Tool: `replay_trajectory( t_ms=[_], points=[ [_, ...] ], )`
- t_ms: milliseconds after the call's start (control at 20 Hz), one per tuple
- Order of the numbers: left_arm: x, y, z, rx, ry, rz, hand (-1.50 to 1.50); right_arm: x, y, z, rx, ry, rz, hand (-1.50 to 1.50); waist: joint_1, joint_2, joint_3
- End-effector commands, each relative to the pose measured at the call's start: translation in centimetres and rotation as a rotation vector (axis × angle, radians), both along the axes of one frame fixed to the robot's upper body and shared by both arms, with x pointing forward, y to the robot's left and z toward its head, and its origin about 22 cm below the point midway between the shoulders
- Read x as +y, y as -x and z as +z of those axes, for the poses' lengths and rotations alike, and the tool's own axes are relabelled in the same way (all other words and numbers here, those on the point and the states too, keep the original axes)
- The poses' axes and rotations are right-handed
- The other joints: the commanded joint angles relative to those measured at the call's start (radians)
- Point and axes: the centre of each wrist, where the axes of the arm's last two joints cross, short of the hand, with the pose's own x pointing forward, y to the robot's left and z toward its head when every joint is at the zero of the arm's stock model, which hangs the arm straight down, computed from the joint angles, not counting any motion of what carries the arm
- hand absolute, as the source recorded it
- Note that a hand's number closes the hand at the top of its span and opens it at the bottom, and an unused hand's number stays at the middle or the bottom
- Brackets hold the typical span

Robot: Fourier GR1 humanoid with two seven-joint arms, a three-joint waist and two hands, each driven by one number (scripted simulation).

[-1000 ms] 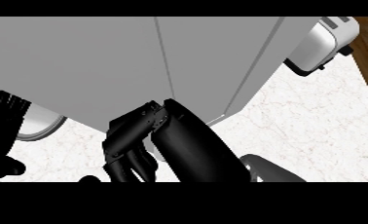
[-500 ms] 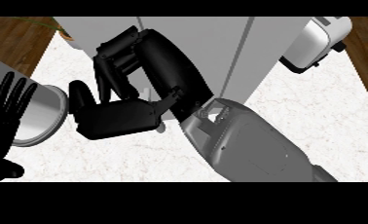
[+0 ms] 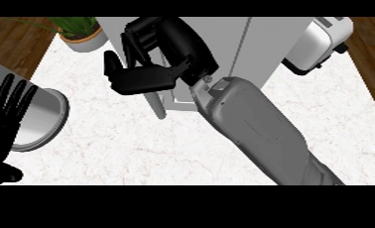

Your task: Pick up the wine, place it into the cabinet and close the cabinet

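Now, view: you look steeply down on a white marbled tabletop (image 3: 117, 138) with a pale grey cabinet (image 3: 219, 38) at its far side.
Right robot hand: the right robot hand (image 3: 150, 76) is at the cabinet's front, fingers curled, apparently closing on nothing; its grey forearm runs in from the lower right.
Left robot hand: the left robot hand (image 3: 15, 98) rests at the left edge, fingers straight and spread.
Wine: no bottle is visible; you cannot tell whether it sits inside the cabinet.
Door: a narrow grey door edge (image 3: 155, 105) juts out just below the right hand.
Step in hand: probably closing the cabinet.
Doing it well: push flat against the door's free edge, following its arc until flush.
Other things: a steel pot (image 3: 40, 120), a potted plant (image 3: 77, 31), a toaster (image 3: 319, 46).
Writing: no labels or brands readable.
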Motion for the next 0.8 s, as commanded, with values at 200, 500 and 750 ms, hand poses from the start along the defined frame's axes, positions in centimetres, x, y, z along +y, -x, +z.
replay_trajectory(
  t_ms=[200,500,750],
  points=[
    [1.3,-0.3,0.1,-0.002,-0.016,0.038,-1.5,-5.1,-4.3,-2.5,-0.019,0.057,-0.098,1.5,-0.006,0.021,0.002],
    [0.1,-0.8,0.4,-0.004,-0.006,0.003,-1.5,-4.7,-5.5,-3.5,-0.022,0.078,-0.132,1.5,0.01,0.024,0.002],
    [-0.2,-1.6,1.6,-0.013,-0.014,-0.028,-1.5,-6.8,-6.4,-2.8,-0.034,0.055,-0.132,1.5,0.007,0.023,0.003]
  ],
)
